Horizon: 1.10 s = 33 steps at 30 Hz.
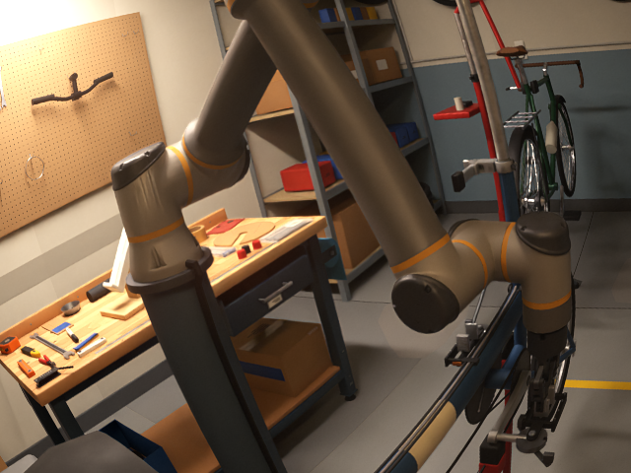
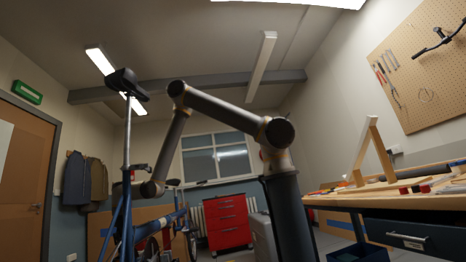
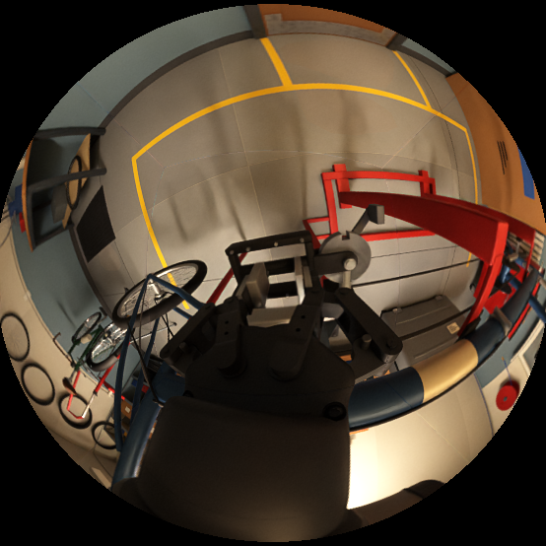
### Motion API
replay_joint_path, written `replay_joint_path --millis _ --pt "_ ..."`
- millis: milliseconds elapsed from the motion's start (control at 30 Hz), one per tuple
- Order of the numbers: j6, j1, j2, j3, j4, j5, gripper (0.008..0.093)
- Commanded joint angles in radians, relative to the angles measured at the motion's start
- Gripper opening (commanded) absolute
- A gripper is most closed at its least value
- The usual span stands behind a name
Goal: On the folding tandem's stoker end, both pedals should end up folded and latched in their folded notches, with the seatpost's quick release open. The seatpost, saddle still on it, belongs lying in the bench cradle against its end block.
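The near pedal [image 3: 277,277] is partly hidden between my fingers; it is a black cage with a pale body, standing at the end of its crank beside the chainring [image 3: 346,252]. My gripper [image 3: 282,300] [image 1: 543,407] hangs low beside the blue tandem frame [image 1: 458,387] and is closed on this pedal. The far pedal [image 3: 376,213] shows beyond the chainring on its own crank. The seatpost [image 2: 126,134] stands upright in the frame with the black saddle [image 2: 125,83] on top. Its quick-release lever [image 1: 471,170] sticks out sideways at the clamp. The bench cradle [image 1: 120,305] lies on the workbench.
The red repair stand [image 3: 433,214] holds the frame close to my wrist, and the rear wheel [image 3: 158,293] sits to the other side. The workbench [image 1: 153,290] carries hand tools, and shelves [image 1: 336,127] and a parked green bicycle [image 1: 543,137] stand behind.
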Motion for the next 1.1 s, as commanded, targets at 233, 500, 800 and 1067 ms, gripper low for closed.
replay_joint_path --millis 233,500,800,1067 --pt "-0.001 0.000 -0.001 0.000 0.000 0.000 0.0670" --pt "-0.001 0.000 -0.001 0.000 0.000 0.000 0.0830" --pt "-0.001 0.000 -0.001 0.000 0.000 0.000 0.0840" --pt "-0.001 0.000 0.000 -0.001 0.000 0.000 0.0840"
